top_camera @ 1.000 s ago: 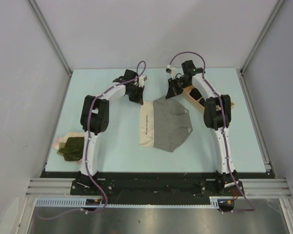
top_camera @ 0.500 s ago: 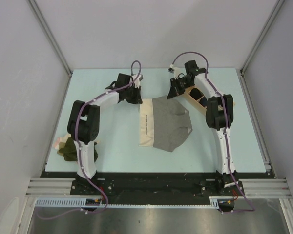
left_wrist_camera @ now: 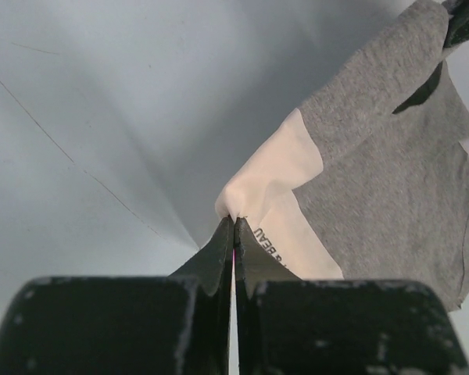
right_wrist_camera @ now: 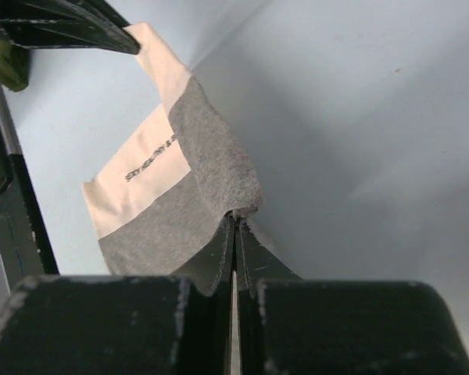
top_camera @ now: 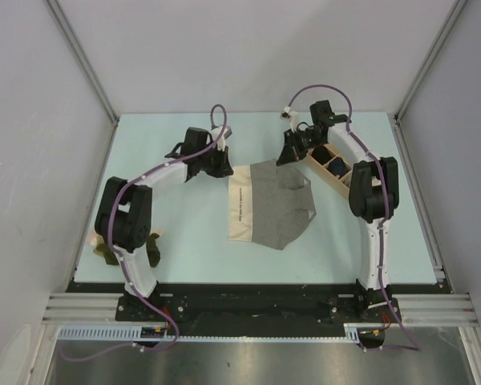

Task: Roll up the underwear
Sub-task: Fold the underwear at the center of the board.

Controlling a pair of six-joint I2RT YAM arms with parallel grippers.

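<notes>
A grey underwear point(top_camera: 276, 207) with a pale beige waistband lies spread in the middle of the table. My left gripper point(top_camera: 223, 166) is shut on its far left corner, pinching the beige waistband point(left_wrist_camera: 254, 199). My right gripper point(top_camera: 289, 158) is shut on its far right corner, pinching grey cloth point(right_wrist_camera: 219, 176). Both corners are lifted a little. A dark olive and a pink-beige underwear point(top_camera: 104, 243) lie bunched at the near left, partly hidden behind my left arm.
A light wooden tray with compartments point(top_camera: 333, 170) stands at the far right, right beside my right arm, with dark cloth in its compartments. Grey walls close in the table on three sides.
My left arm has swung its elbow down and to the left while its gripper stayed at the waistband corner. My right arm shifted slightly right. The grey underwear has barely moved.
</notes>
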